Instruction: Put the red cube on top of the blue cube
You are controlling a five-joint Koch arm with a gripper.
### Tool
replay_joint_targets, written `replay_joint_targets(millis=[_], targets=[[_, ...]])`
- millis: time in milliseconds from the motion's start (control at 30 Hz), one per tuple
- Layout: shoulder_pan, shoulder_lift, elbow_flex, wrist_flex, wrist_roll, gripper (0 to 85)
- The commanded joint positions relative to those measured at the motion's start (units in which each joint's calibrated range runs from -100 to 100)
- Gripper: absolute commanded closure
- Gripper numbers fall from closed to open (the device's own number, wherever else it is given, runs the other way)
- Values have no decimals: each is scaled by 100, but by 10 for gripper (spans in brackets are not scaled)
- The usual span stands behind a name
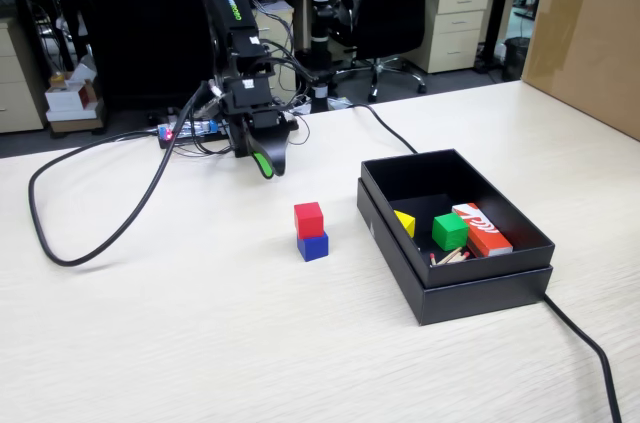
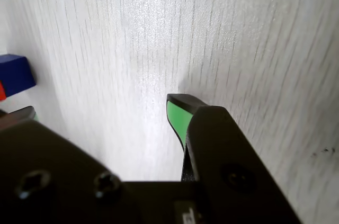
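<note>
Resting atop blue cube [image 1: 313, 246], red cube [image 1: 309, 218] (fingers [image 1: 264, 164] released, apart)

Office chairs [image 1: 395, 3] and drawer cabinets [image 1: 455, 23] (beige) stand behind the pale table [image 1: 180, 343].

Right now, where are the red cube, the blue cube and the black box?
red cube [image 1: 309, 218]: fixed view, its front face, atop the blue one.
blue cube [image 1: 313, 246]: fixed view, its front face, on the table.
black box [image 1: 470, 273]: fixed view, its near wall.
</note>
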Motion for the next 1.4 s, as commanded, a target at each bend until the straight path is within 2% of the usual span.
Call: replay_joint_targets(millis=[0,300,600,1367], targets=[[-63,-317,-326,1217,-24,379],[-132,-374,-1849,3549,-29,379],[34,-351,-2293,3722,-15,372],[5,-305,-2402,3437,-15,371]])
